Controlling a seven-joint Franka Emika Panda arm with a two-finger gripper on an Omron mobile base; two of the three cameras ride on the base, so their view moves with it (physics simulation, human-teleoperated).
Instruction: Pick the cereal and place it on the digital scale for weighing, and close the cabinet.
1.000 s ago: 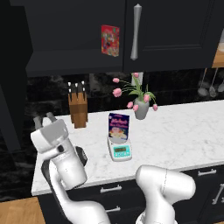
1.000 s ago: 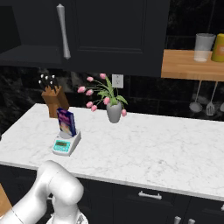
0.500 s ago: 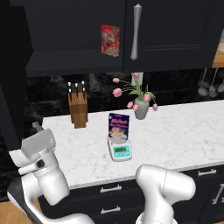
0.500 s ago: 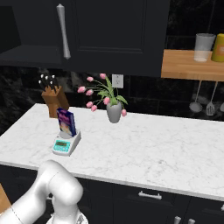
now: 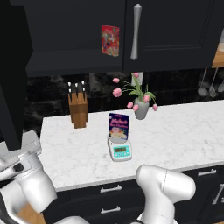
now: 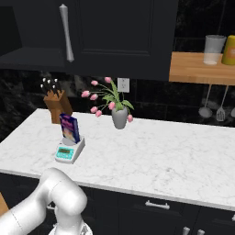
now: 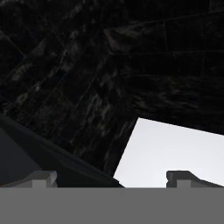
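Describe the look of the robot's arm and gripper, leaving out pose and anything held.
The glossy white arm is built of fat, rounded tube-like segments, with dark bands at the joints. No cables or markings can be made out on it. In the hand view the gripper ends in two small, blocky grey finger tips with stepped tops.

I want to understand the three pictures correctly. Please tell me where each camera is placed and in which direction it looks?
Left base view: behind the arm on its left, looking forward and down at the counter; white arm links low in frame.
Right base view: behind on its right, same counter; arm at lower left.
Hand view: on the hand, facing the dark backsplash; open gripper at bottom.
Both base views share the cereal standing on the digital scale.
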